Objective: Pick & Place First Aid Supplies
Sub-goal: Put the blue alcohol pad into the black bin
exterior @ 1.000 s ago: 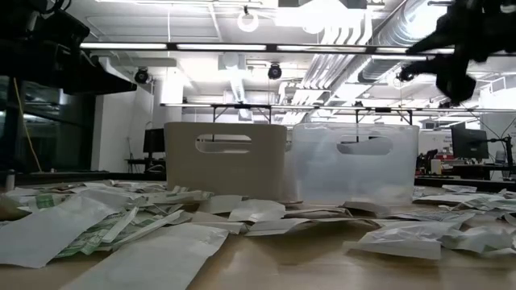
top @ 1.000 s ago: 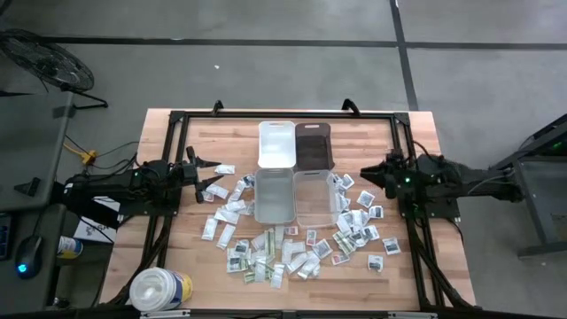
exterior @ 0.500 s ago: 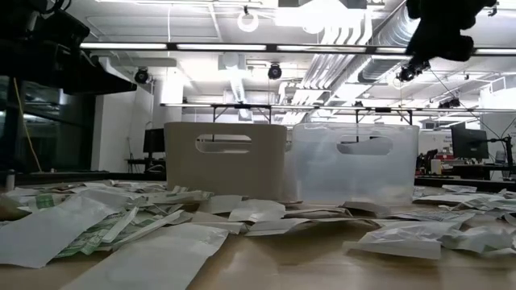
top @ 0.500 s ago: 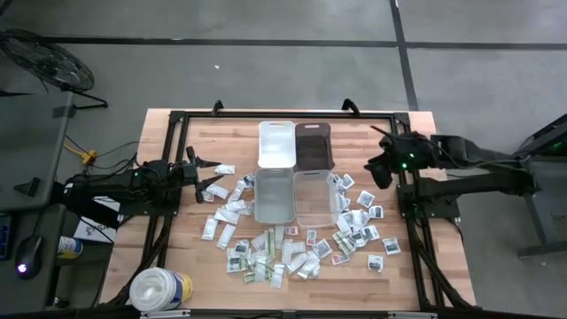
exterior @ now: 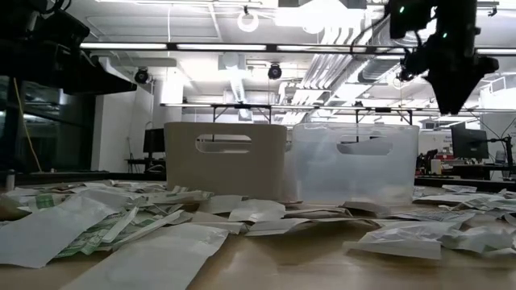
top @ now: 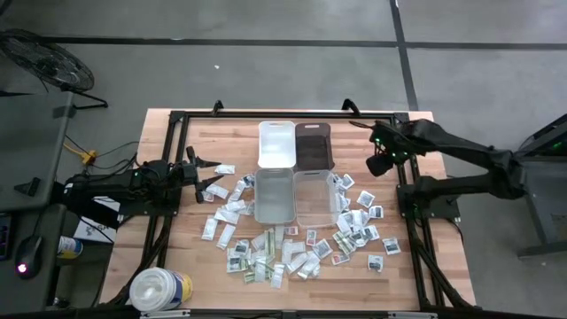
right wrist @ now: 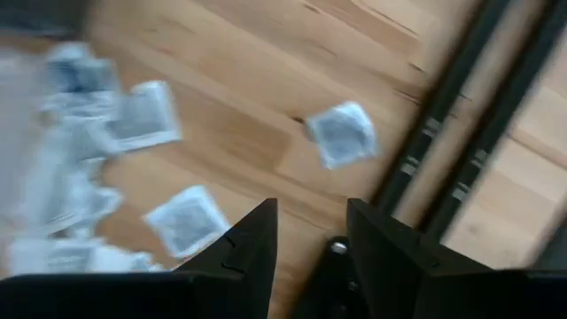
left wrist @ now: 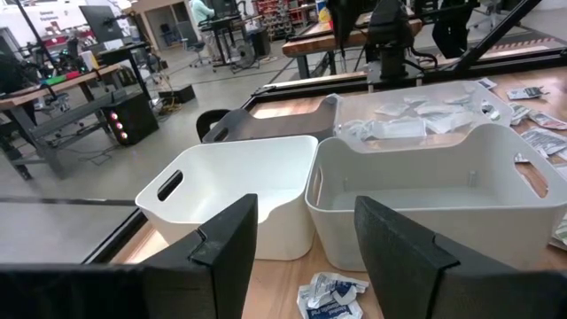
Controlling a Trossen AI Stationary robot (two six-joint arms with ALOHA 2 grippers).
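The first aid supplies, small flat paper packets [top: 266, 257], lie scattered on the wooden table around the bins; more lie at the right [top: 359, 217]. My right gripper [top: 379, 164] hangs above the table's right part, beside the dark bin, pointing down and open with nothing between its fingers [right wrist: 310, 239]; loose packets [right wrist: 341, 133] lie below it. My left gripper [top: 213, 177] waits level at the table's left, open and holding nothing [left wrist: 306, 252].
Four bins stand mid-table: a white one [top: 276, 142] and a dark one [top: 312, 146] at the far side, a pale one [top: 275, 195] and a clear one [top: 315, 197] nearer. A big white tub [top: 161, 288] stands at the near left corner. A black frame rail [top: 403, 177] runs along the right side.
My right arm has unfolded; its gripper has sunk, gone toward the table's far edge, and tipped from level to pointing down. Its fingers keep the same gap. The packets and bins lie as before.
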